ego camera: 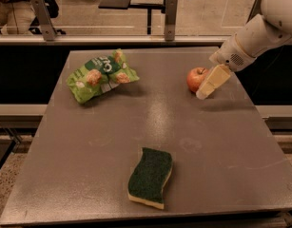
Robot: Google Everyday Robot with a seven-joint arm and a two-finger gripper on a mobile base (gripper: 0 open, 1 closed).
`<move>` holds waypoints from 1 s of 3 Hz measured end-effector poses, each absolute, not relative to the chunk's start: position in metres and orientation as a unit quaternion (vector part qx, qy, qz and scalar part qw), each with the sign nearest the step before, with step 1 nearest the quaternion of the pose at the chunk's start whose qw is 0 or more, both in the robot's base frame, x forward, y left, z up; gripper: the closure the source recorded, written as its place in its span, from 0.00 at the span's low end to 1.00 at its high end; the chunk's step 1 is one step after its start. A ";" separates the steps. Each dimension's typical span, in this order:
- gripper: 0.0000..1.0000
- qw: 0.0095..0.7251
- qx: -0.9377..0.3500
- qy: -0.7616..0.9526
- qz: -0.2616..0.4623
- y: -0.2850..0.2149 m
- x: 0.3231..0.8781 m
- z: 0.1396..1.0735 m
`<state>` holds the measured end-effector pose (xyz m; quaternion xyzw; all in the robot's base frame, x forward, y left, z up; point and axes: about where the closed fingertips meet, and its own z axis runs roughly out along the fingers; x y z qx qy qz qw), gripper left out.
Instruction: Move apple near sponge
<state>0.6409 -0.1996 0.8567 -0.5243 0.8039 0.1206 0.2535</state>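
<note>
The apple (195,78), small, red and round with a short stem, sits on the grey table (221,146) at the far right. My gripper (202,92), pale yellow at the end of the white arm (259,34), reaches in from the upper right. It is low over the table, right against the apple's right side. The sponge (150,177), with a dark green top, a pale yellow base and wavy edges, lies near the table's front edge, well apart from the apple.
A bright green snack bag (100,75) lies at the table's back left. A rail with metal posts (170,12) runs behind the table. The table's right edge is close to the apple.
</note>
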 end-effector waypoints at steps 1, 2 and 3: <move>0.32 0.248 -0.530 0.800 0.133 -0.189 0.639 0.850; 0.57 0.246 -0.535 0.796 0.140 -0.185 0.634 0.851; 0.80 0.247 -0.552 0.782 0.149 -0.172 0.617 0.863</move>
